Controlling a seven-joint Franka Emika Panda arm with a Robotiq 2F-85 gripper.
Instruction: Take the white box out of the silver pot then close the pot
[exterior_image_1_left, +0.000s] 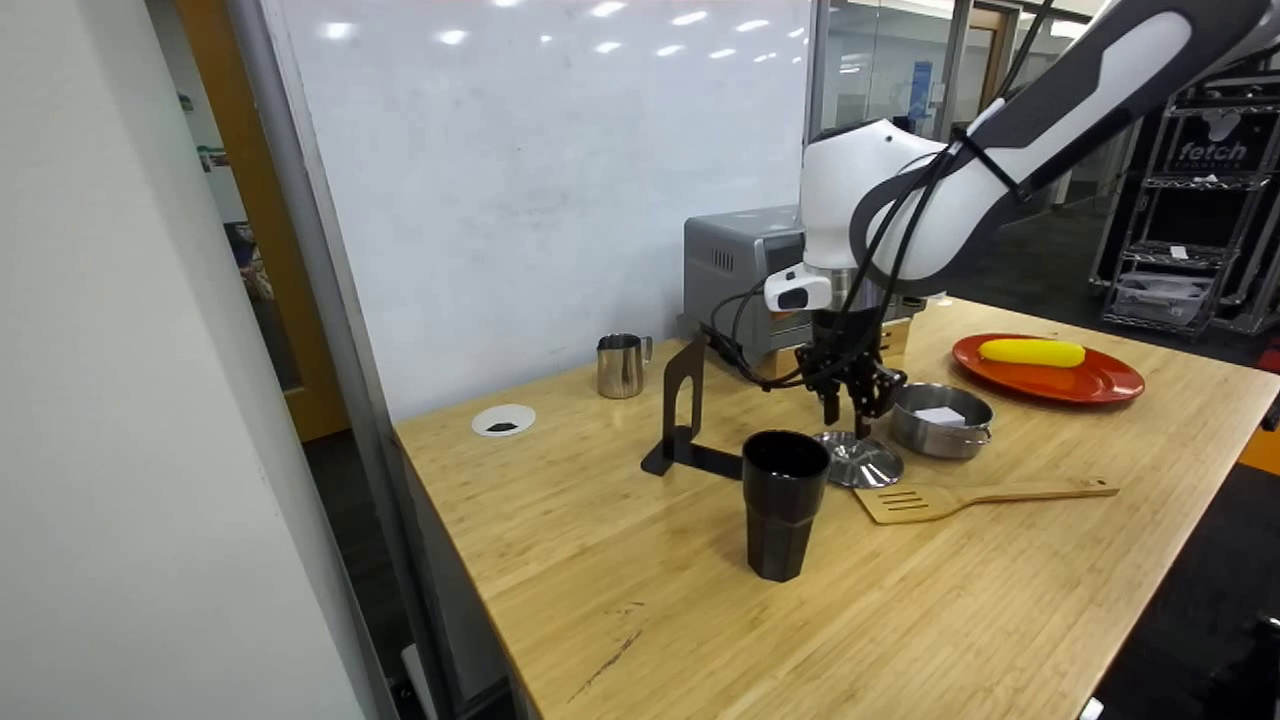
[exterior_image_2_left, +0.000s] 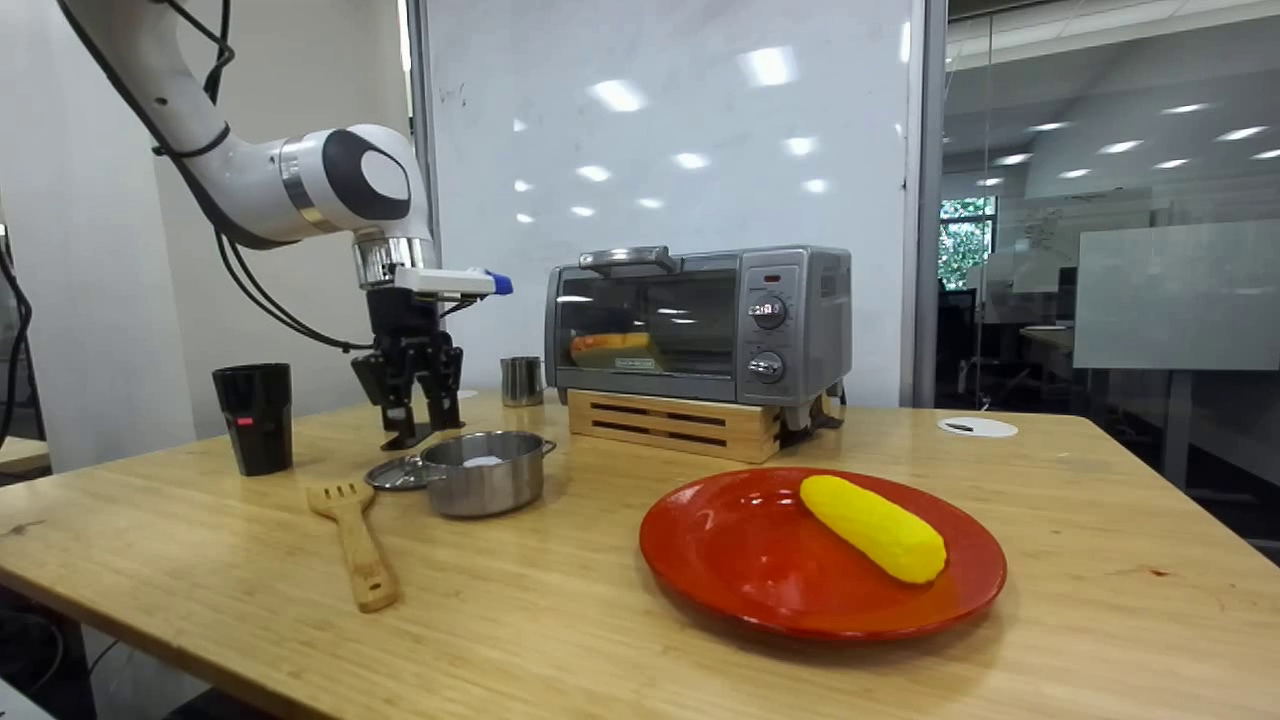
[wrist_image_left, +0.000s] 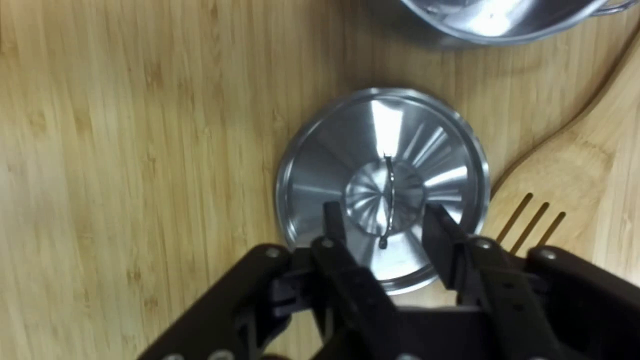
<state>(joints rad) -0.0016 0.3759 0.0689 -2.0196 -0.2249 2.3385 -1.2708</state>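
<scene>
- In both exterior views, a whiteboard (exterior_image_1_left: 540, 180) is standing in the back.
- The wooden table (exterior_image_1_left: 600, 560), which is standing before it, is carrying the objects named after the arm.
- The arm (exterior_image_2_left: 300, 190) is reaching over the table from above.
- The toaster oven (exterior_image_2_left: 700, 325) is sitting on a slatted wooden crate (exterior_image_2_left: 670, 428).
- The red plate (exterior_image_2_left: 740, 570) is lying flat on the table.
- The wooden spatula (exterior_image_2_left: 362, 550) is lying with its slotted end just beside the lid (wrist_image_left: 315, 165); whether they are touching, I cannot tell.
- The gripper (wrist_image_left: 385, 212) is pointing downward over the lid. Its jaws are standing apart, and in the wrist view the lid's handle (wrist_image_left: 392, 192) is showing between the fingertips.
- A black metal stand (exterior_image_1_left: 683, 362) is standing upright, and in this exterior view the black cup (exterior_image_1_left: 785, 520) is partly hiding its foot.
- The black cup itself is standing upright.
- The silver pot (exterior_image_2_left: 490, 492) is standing uncovered on the table.
- The lid is lying flat near the pot, and its handle is facing upward.
- A long yellow piece (exterior_image_2_left: 875, 530) is resting on the red plate.
- The steel cup (exterior_image_1_left: 620, 367) is standing upright.
- A flat white disc (exterior_image_1_left: 505, 412) is lying near the table's edge.
- The white box (exterior_image_1_left: 938, 416) is lying inside the silver pot.
</scene>
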